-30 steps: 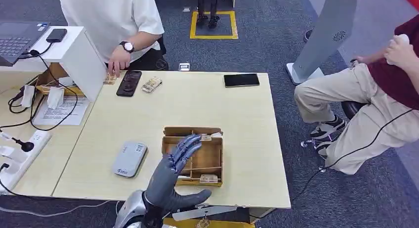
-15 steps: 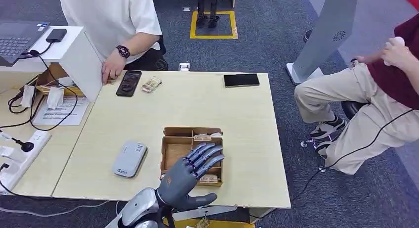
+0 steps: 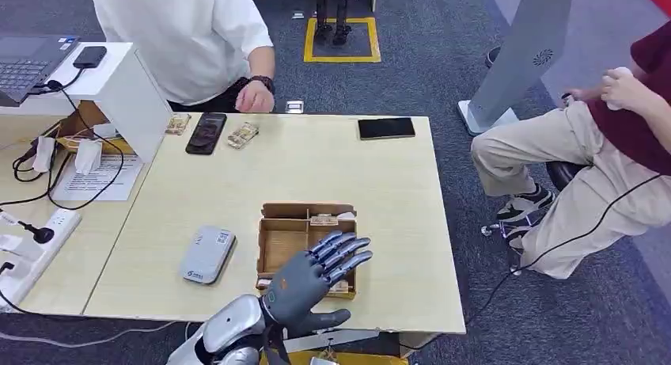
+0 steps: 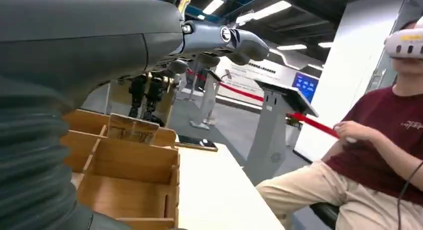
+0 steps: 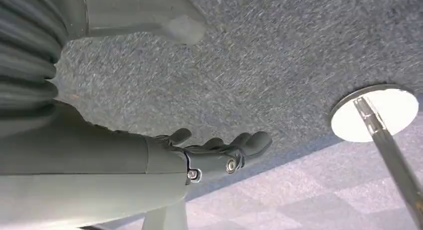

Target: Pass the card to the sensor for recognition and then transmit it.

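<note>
A wooden compartment box [image 3: 278,241] sits near the table's front edge, with a card [image 3: 324,219] standing in its far compartment. My left hand [image 3: 313,273] hovers over the box's near right part, fingers spread and holding nothing. In the left wrist view the left hand [image 4: 149,35] stretches above the box [image 4: 129,180] and the card [image 4: 133,129]. The grey card sensor [image 3: 207,254] lies flat to the left of the box. My right hand [image 5: 219,150] hangs over the carpet, fingers loosely apart and empty.
A person in white sits at the table's far side with a hand [image 3: 255,97] raised above it. Two phones [image 3: 206,132] [image 3: 386,128] and small card bundles [image 3: 243,134] lie at the far edge. A seated person [image 3: 601,159] is at the right. Cables and a power strip [image 3: 32,246] lie left.
My left hand has swung right and lower over the box's near right corner. The white-clad person's hand has lifted off the table and moved right.
</note>
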You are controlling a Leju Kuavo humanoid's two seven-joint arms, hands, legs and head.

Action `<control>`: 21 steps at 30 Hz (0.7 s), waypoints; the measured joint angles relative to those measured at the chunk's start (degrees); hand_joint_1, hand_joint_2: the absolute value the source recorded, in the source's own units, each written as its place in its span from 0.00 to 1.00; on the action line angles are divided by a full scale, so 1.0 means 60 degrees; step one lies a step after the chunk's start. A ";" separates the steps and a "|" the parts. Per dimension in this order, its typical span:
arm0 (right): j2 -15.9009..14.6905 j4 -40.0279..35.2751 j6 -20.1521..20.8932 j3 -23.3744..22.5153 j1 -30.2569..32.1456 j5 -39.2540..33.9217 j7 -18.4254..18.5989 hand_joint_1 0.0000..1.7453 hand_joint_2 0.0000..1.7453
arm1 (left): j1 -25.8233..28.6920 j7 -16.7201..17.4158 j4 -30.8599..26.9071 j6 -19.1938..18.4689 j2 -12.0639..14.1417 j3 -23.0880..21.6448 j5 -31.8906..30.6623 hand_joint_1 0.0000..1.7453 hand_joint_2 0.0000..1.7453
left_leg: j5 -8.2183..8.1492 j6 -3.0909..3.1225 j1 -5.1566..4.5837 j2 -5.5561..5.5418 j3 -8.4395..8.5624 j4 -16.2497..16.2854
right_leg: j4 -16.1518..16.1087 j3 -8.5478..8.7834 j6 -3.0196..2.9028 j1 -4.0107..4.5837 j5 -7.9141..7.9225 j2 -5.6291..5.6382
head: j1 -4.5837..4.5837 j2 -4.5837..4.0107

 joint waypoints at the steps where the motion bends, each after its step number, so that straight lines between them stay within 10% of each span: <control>1: 0.0000 -0.0029 0.0000 0.0081 0.0024 -0.0074 0.0011 0.00 1.00 | 0.0000 0.0044 0.0030 0.0003 0.0000 0.0000 -0.0062 0.00 1.00 | 0.0000 0.0000 0.0000 0.0001 0.0000 0.0000 | 0.0000 -0.0001 0.0000 0.0000 0.0000 0.0003 | -0.0004 0.0000; 21: -0.0062 -0.1720 0.0000 0.3404 0.1826 -0.1079 0.2158 0.00 1.00 | -0.0169 0.2099 0.1152 0.0051 -0.0124 -0.0288 -0.2481 0.00 1.00 | -0.0008 -0.0009 0.0000 -0.0005 -0.0006 -0.0001 | 0.0000 -0.0002 -0.0001 0.0000 -0.0003 0.0000 | -0.0004 0.0000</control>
